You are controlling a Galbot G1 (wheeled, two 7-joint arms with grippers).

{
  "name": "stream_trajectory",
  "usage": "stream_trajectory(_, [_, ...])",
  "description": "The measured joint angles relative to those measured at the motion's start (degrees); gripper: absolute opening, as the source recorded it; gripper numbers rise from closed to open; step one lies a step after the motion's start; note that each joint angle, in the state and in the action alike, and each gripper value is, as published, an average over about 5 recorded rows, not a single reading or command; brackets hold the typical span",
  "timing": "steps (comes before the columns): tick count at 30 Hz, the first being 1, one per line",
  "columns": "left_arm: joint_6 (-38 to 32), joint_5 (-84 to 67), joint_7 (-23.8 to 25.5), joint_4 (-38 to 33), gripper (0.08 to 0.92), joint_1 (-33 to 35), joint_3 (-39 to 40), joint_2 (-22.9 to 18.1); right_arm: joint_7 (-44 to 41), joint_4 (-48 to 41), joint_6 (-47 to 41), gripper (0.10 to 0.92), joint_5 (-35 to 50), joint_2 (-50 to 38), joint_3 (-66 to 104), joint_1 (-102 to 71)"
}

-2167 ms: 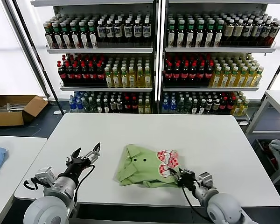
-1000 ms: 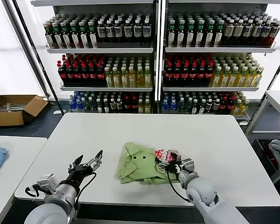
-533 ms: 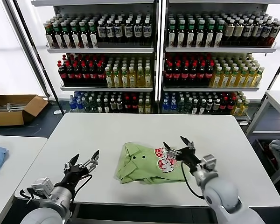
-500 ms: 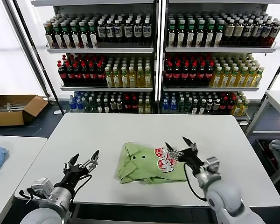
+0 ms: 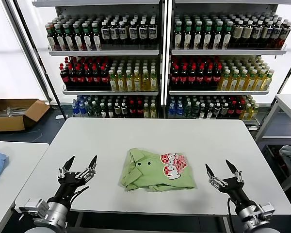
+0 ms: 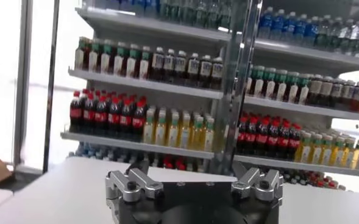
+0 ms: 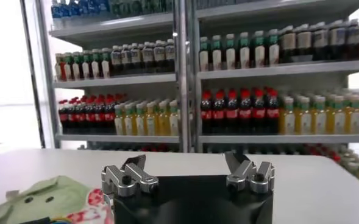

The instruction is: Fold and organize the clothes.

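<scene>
Shirt (image 5: 157, 170) folded, long axis left-right, collar left

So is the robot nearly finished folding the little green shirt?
It looks close. The green shirt lies folded in a compact bundle on the white table. Nothing is in hand: the left gripper and right gripper sit open on either side, off the cloth. Perhaps only tidying remains.

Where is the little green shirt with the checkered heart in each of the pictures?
Head view: the green shirt lies folded on the white table, between the two arms, near the front edge.
Left wrist view: not in it.
Right wrist view: a part of it shows in the lower corner, beside the arm's own tool.
Shared landmark: the shelves of bottles behind the table.
</scene>
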Motion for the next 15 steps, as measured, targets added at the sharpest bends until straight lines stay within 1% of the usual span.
stream_trajectory(7, [-3.2,3.3,3.6,-0.4,0.823,2.0,-2.6,-1.8,-1.6,0.1,2.9,0.823,-1.4,1.6,2.6,-3.2])
stream_trajectory(15, [-5.8,5.1,6.6,-0.5,0.823,3.7,-4.7,-3.0,-2.6,0.7,4.2,0.823,-3.4,3.3,3.1,-5.3])
